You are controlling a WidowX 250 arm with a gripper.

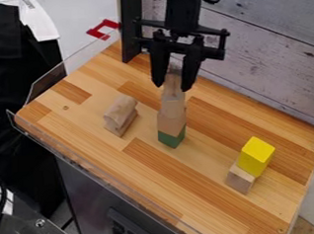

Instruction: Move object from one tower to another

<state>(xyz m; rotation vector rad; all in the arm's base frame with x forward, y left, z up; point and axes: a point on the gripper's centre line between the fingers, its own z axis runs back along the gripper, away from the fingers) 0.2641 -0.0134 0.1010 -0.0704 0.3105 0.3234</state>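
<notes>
Claw (173, 85) of mine hangs at upper centre, round the pale top piece (172, 80) of the middle tower (172, 122); whether I'm clamped on it, I can't tell. A sideways nudge could topple that slim stack. If I choose the lower-right tower, an off-centre landing could tip its yellow block (256, 156).

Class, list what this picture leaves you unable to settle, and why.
In the camera view:
- Arm's upper part: cut off by top edge.
- Pale block's top: mostly covered by the yellow block.
- Middle tower's far side: hidden by its front.
- Whether the gripper grips its top piece: too small to tell.
</notes>
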